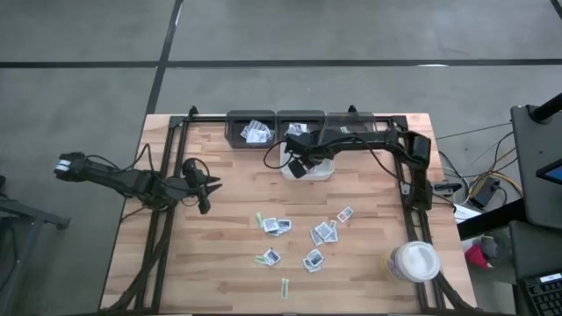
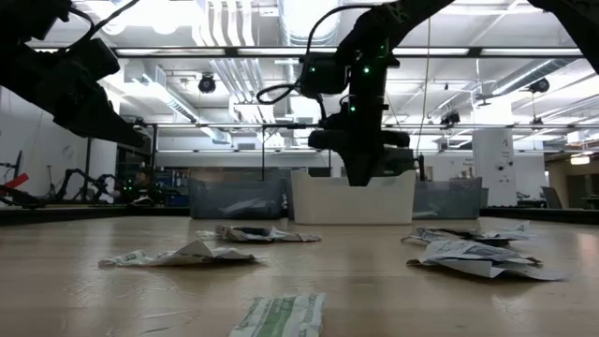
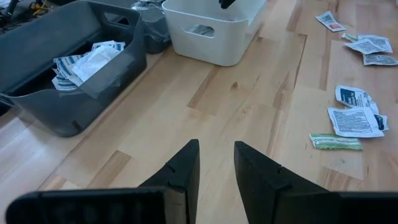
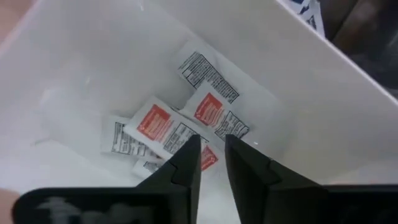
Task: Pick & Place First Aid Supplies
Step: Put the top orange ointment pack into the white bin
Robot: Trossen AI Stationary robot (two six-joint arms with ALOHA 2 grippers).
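Several first aid supplies, small white packets (image 1: 277, 226) with blue, red or green print, lie flat and scattered on the wooden table's near middle (image 2: 182, 255). More red-printed packets (image 4: 155, 123) lie on the floor of the white tray (image 1: 323, 172) at the far middle. My right gripper (image 4: 212, 146) hangs over the tray's inside (image 1: 299, 163), pointing steeply down, open, with nothing between its fingers. My left gripper (image 3: 216, 149) stays at the table's left side (image 1: 209, 188), open and holding nothing, above bare wood.
Grey bins (image 1: 255, 130) with packets stand in a row along the far edge behind the tray; one shows in the left wrist view (image 3: 74, 68). A round white-lidded jar (image 1: 414, 262) stands near the front right corner. Bare wood lies between the tray and the scattered packets.
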